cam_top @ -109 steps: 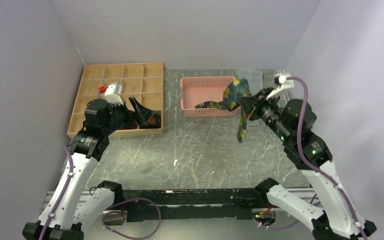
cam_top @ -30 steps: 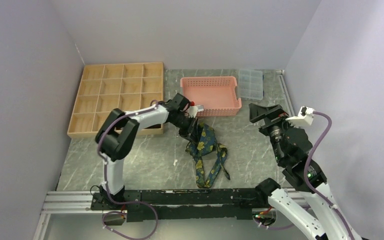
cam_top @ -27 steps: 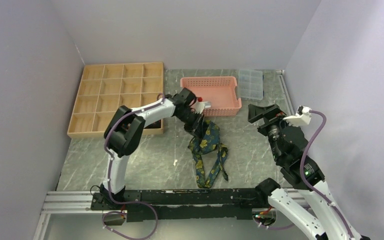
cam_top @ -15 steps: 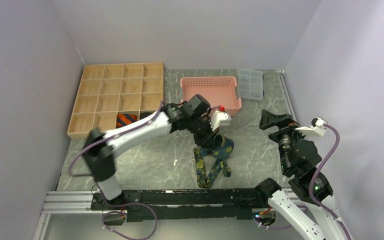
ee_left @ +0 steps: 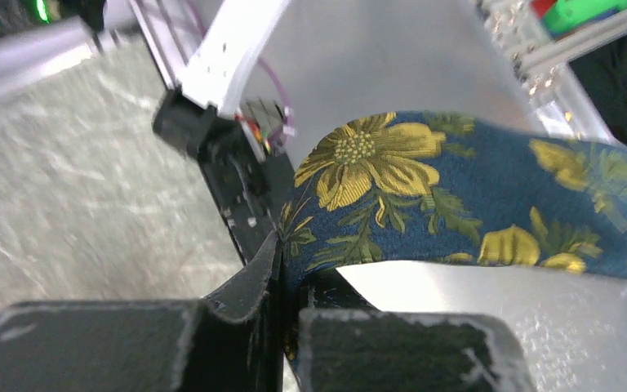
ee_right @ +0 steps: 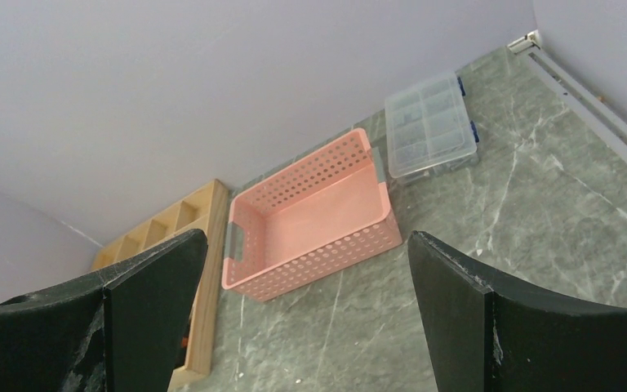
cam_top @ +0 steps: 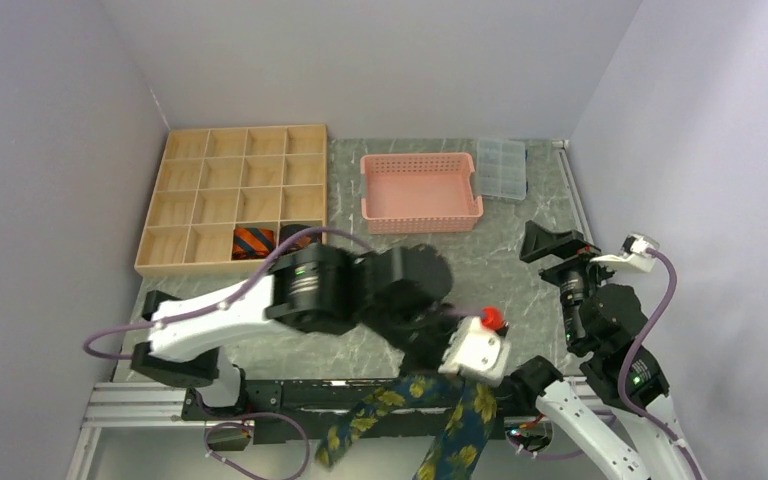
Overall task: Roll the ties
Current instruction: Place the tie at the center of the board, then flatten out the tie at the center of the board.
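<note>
While the left fingers (ee_left: pixel 245 302) pinched the floral tie (ee_left: pixel 449 200), which dangled past the near edge of the surface (cam_top: pixel 345 190), and the right fingers (ee_right: pixel 139 318) gaped empty, the step seemed positioning, next needing the tie laid flat there for rolling.

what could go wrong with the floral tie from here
The floral tie dangles past the table at its near edge, over the frame rail, so it may snag there or drop off. The left gripper pinches just one spot partway along, which could slip. The right gripper is open and away, offering no backup.
</note>
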Motion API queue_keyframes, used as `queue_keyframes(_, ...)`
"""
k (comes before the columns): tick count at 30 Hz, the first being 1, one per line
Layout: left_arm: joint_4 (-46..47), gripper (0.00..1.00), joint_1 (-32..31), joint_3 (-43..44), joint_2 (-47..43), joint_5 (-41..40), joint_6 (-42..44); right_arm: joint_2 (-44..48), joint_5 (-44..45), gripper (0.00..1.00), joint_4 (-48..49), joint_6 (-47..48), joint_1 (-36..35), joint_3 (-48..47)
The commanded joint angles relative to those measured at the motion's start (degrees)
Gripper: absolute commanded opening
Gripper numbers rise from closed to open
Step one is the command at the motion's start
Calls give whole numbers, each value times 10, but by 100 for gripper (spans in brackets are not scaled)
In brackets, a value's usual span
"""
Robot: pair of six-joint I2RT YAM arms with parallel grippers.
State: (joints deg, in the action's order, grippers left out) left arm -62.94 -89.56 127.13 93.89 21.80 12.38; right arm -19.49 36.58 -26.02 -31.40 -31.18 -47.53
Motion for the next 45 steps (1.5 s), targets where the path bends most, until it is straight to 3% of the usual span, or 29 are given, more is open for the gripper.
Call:
queue_keyframes(1, -6, 3, 150, -60, 2, 143, 51, 10, 16, 100, 21, 24, -1, -12)
queue_keyframes(4, 93, 3, 290, -203, -9, 230, 61, 16, 16, 100, 32, 22, -2, 4)
queue_keyframes(7, 189, 3, 382, -297, 41, 290, 60, 14, 12, 100, 29, 20, -2, 10)
queue_keyframes(12, 376, 3, 487, -326, 214, 386, 0, 2, -4, 100, 28, 6, -2, 28)
queue_keyframes(13, 404, 8, 499, -314, 254, 398, -24, -1, -7, 100, 25, 3, -2, 32)
queue_keyframes(15, 443, 26, 513, -298, 299, 375, -62, -7, -11, 100, 10, -1, -2, 32)
queue_keyframes(16, 467, 39, 517, -309, 301, 349, -74, -9, -11, 100, 1, -3, -2, 31)
queue_keyframes(17, 517, 55, 518, -333, 288, 309, -91, -11, -10, 100, -7, -3, -2, 33)
queue_keyframes(18, 566, 82, 519, -368, 266, 266, -102, -10, -7, 100, -11, -3, -2, 37)
queue_keyframes(19, 605, 92, 519, -400, 240, 228, -110, -9, -5, 100, -13, -3, -2, 43)
queue_keyframes(23, 695, 94, 524, -500, 124, 81, -120, -12, -15, 100, -4, -9, -2, 64)
queue_keyframes(26, 755, 94, 521, -598, 6, -4, -174, -21, -27, 100, 1, -17, -2, 76)
queue_keyframes(28, 800, 94, 506, -691, -86, -60, -204, -25, -37, 100, 12, -21, -3, 89)
queue_keyframes(30, 791, 94, 450, -769, -168, -135, -226, -34, -50, 100, 32, -23, -2, 103)
queue_keyframes(34, 678, 94, 228, -843, -272, -426, -256, -84, -87, 99, 61, -30, -2, 112)
queue_keyframes(38, 581, 92, 95, -904, -283, -572, -409, -161, -133, 92, 111, -37, -3, 127)
queue_keyframes(41, 612, 84, 35, -927, -247, -595, -433, -235, -160, 88, 155, -62, -1, 133)
queue_keyframes(45, 546, 85, -30, -874, -171, -638, -459, -312, -193, 87, 190, -64, -10, 123)
